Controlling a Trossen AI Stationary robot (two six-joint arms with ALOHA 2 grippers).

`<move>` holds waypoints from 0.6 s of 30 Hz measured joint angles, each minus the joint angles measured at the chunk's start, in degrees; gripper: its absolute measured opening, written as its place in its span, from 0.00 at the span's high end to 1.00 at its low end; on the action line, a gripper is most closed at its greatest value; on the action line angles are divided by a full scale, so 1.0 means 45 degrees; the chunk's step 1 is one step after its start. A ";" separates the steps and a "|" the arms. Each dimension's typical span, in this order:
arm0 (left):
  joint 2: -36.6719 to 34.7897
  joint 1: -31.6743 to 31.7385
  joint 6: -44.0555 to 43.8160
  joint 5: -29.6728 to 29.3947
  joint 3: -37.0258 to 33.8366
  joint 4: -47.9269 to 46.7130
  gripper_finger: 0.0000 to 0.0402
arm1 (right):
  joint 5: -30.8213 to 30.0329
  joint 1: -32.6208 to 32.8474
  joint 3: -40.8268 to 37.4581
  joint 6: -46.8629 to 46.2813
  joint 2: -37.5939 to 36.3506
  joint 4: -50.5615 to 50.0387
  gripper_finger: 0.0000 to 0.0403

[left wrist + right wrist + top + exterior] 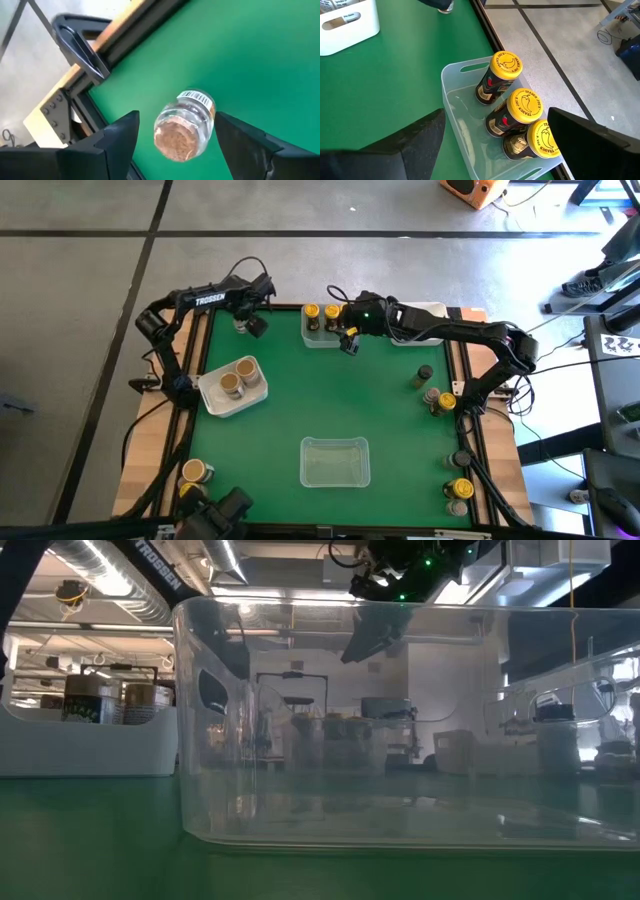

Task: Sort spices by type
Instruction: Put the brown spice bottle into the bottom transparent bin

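Left gripper (172,142) over the far left corner of the green surface (330,400), jaws parted to either side of a pinkish-brown-lidded jar (184,127) standing on the mat, apparently clear of the glass on both sides; nothing held. Right gripper (350,343) poised at the clear tub (470,145) by the far edge, jaws spread wide and empty, above three yellow-lidded jars (516,107) packed in a row inside. White tub (232,385) at left holding two tan-lidded jars (238,375); empty clear tub (335,462) near the front edge; further spices loose at the right edge (440,395), the right front corner (458,490) and the left front corner (195,472).

Step in hand, judged: either release or pick-up of the pinkish-brown jar at the corner; not decidable from these views. For a clean release: straight lift with jaws kept wide, no sideways drift, so as not to topple the jar. For a pick-up: jaws centred on the glass body below the lid, level descent, firm closure before lifting. Risk: a narrow jar close to the frame rail (95,47), easily tipped.
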State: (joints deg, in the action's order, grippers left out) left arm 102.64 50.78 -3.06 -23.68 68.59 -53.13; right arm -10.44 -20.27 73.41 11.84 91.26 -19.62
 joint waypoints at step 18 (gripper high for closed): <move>-0.0016 0.0170 0.0584 0.1385 -0.0897 0.0614 0.52 | 0.0000 0.0005 0.0005 -0.0004 0.0000 0.0034 0.13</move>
State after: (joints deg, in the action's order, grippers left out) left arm 102.56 51.55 -0.43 -17.44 64.55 -50.37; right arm -10.44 -20.25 73.43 11.82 91.26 -19.46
